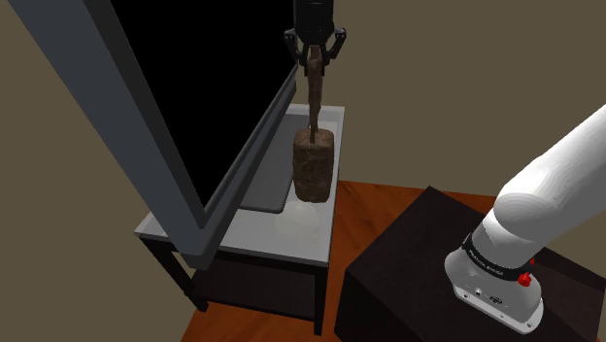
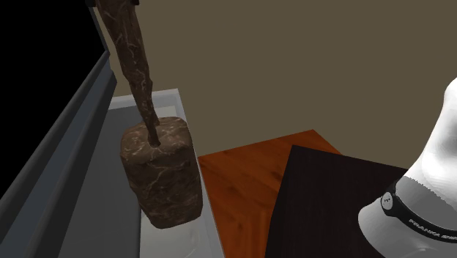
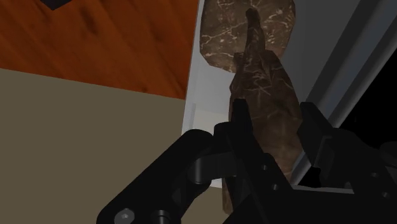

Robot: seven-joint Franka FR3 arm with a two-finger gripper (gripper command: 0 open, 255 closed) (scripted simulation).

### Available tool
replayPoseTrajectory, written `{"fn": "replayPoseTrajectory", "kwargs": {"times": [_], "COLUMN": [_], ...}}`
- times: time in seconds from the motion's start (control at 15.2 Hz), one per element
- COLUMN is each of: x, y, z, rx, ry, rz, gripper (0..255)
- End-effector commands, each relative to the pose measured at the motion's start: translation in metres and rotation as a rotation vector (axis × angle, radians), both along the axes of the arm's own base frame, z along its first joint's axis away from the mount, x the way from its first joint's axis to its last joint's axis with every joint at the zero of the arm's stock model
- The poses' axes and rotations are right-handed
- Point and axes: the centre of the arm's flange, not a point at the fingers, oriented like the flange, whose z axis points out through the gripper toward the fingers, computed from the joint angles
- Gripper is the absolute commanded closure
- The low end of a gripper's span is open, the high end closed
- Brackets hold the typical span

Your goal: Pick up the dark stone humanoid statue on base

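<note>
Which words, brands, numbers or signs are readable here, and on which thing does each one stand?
"FRANKA EMI", cut by the picture's edge: on the black band of the white robot arm, second exterior view.
Shoulder view, same band: white lettering, too small to read.
The brown stone statue on a block base: no text.

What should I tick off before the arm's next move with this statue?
1. Fingers clasp the statue at its thin upper figure: ok.
2. Statue upright under the fingers: ok.
3. Base off the table: cannot tell.
4. Gap between base and grey frame: ok.
5. Black stand apart from the statue: ok.
</note>
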Motion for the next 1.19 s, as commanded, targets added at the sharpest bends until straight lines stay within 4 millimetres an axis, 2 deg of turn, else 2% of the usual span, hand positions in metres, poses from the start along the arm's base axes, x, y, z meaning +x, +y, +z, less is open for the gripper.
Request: {"fn": "replayPoseTrajectory", "kwargs": {"times": [0.0,0.46,1.12], "x": [0.0,0.0,0.0], "y": [0.0,0.0,0.0], "z": [-0.001,-0.001,0.052], "rx": [0.0,0.0,0.0], "ry": [0.0,0.0,0.0], "rz": [0.0,0.0,0.0], "gripper": [255,255,255]}}
